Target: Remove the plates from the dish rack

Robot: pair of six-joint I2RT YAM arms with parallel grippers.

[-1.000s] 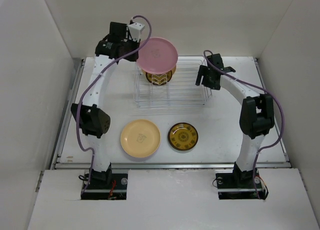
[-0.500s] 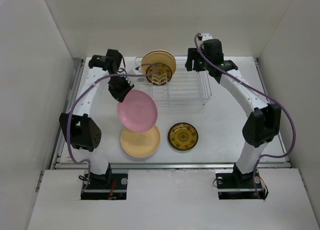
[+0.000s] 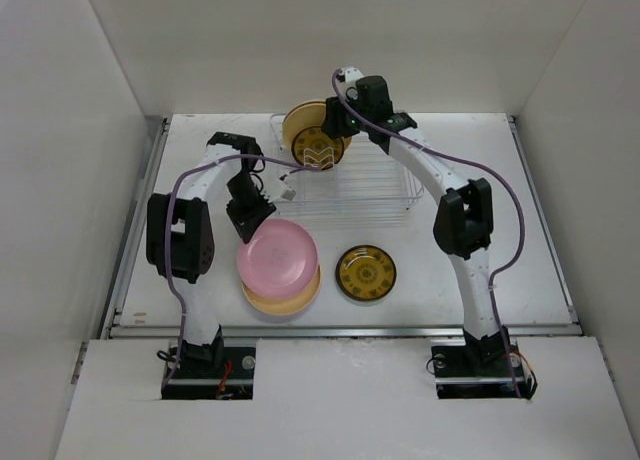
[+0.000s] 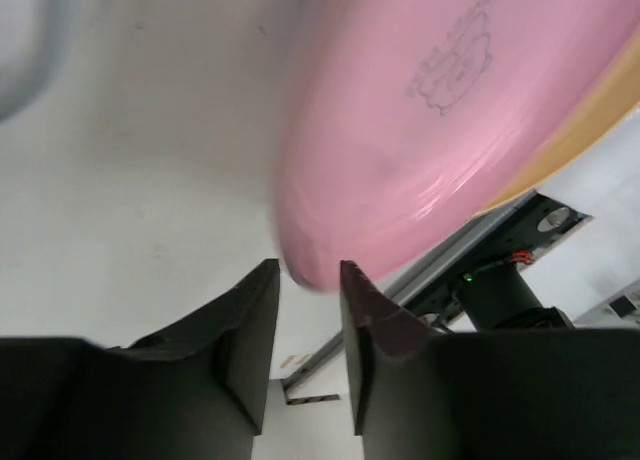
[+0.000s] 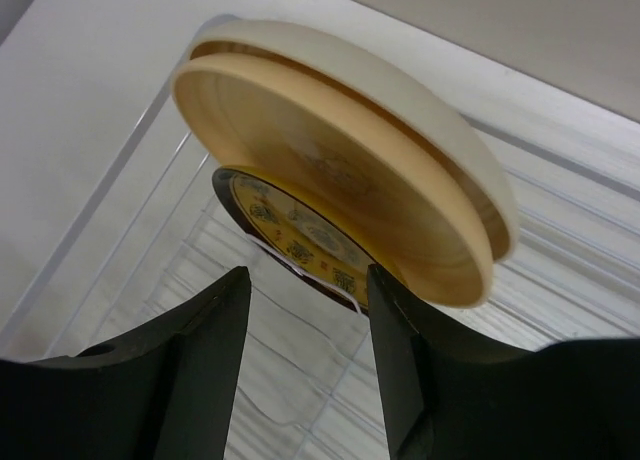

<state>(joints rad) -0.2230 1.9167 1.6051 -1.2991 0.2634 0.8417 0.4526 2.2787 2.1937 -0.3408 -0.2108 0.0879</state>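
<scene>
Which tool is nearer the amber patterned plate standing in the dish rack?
Right. The right tool is close by that amber patterned plate at the dish rack's end; the left tool is outside the rack, at the pink plate's rim.

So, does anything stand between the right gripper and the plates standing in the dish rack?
Only a thin rack wire does. The right gripper, jaws open, points straight at the small amber plate, with only a thin rack wire between them. The larger yellow plate and cream plate stand right behind it in the dish rack.
</scene>
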